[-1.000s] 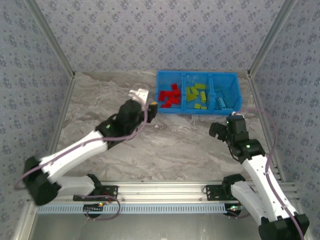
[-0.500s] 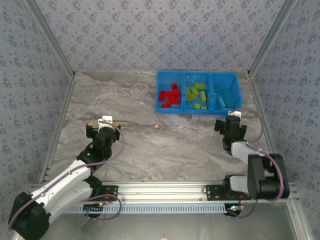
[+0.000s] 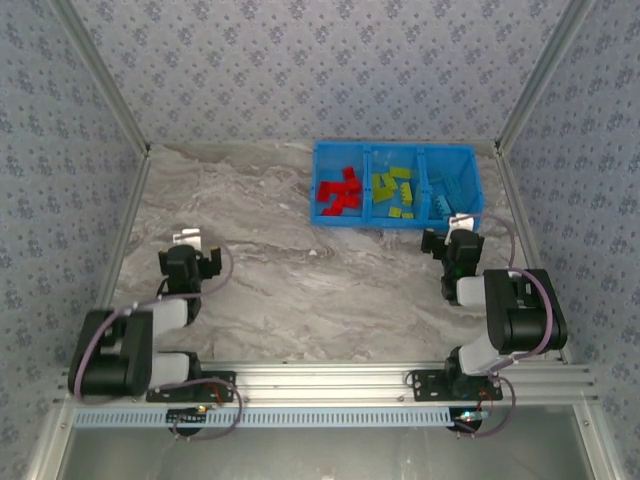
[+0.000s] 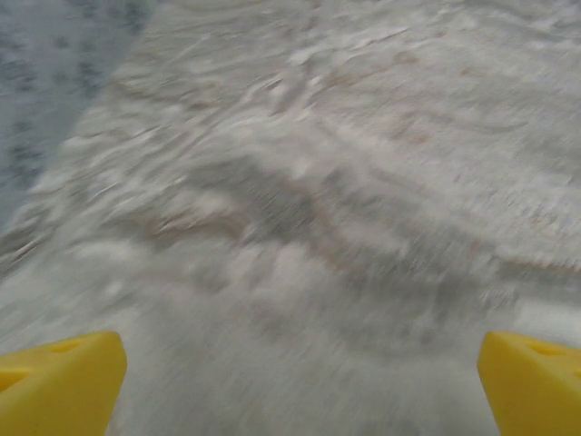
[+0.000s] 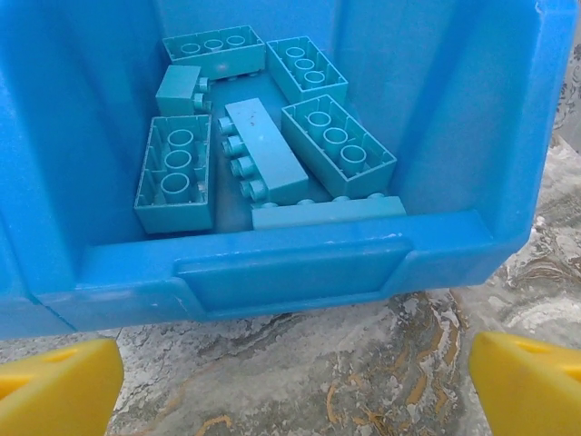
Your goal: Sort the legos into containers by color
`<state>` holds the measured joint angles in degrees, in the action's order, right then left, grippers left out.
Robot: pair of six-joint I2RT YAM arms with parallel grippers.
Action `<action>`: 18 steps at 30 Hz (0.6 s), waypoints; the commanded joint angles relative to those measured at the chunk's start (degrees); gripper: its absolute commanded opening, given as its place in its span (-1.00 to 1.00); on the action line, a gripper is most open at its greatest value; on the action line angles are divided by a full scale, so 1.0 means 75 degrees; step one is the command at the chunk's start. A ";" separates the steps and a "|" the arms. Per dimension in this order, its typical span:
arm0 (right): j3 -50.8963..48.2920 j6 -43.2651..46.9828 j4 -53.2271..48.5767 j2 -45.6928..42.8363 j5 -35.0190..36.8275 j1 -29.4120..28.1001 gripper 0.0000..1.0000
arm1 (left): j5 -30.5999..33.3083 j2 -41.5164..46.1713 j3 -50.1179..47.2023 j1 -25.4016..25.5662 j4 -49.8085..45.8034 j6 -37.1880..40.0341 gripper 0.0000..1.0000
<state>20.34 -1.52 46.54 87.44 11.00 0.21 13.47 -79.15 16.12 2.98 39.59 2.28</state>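
As the overhead view has it, the blue bin sits just right of centre at the back of the table: red legos in its left compartment, green legos middle, light blue legos right. The left gripper sits near its base, well apart from the bin; the right gripper just before it. Left wrist: yellow fingertips spread wide over the blurred table, nothing held. Right wrist: fingertips wide too, empty, facing the light blue compartment's front wall.

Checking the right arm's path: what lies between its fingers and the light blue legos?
Only bare table and the bin's front wall, in the right wrist view.
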 commanded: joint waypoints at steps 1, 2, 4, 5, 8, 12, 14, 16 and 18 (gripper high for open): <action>0.0183 0.0221 0.0105 -0.0052 -0.0379 0.0054 1.00 | -0.0868 -0.1527 0.0466 -0.0075 0.2638 -0.0075 0.98; 0.0189 0.0226 0.0099 -0.0060 -0.0388 0.0054 1.00 | -0.0812 -0.1089 0.0569 -0.0096 0.1721 -0.0225 0.99; 0.0195 0.0226 0.0096 -0.0051 -0.0407 0.0059 1.00 | -0.1132 -0.1297 0.0527 -0.0191 0.2114 -0.0182 0.98; 0.0195 0.0226 0.0088 -0.0054 -0.0413 0.0060 1.00 | -0.1029 -0.1176 0.0633 -0.0196 0.1733 -0.0260 0.99; 0.0195 0.0226 0.0088 -0.0058 -0.0412 0.0060 1.00 | -0.1052 -0.1154 0.0921 -0.0307 0.1107 -0.0385 0.98; 0.0222 0.0226 0.0051 -0.0057 -0.0418 0.0065 1.00 | -0.1393 -0.1171 0.1016 -0.0469 0.0940 -0.0476 0.99; 0.0220 0.0227 0.0052 -0.0050 -0.0421 0.0056 1.00 | -0.1392 -0.1163 0.1018 -0.0473 0.0915 -0.0479 0.98; 0.0207 0.0225 0.0078 -0.0051 -0.0423 0.0065 1.00 | -0.1389 -0.1155 0.1021 -0.0469 0.0901 -0.0469 0.98; 0.0184 0.0226 0.0113 -0.0064 -0.0423 0.0066 1.00 | -0.1398 -0.1155 0.1026 -0.0470 0.0897 -0.0467 0.98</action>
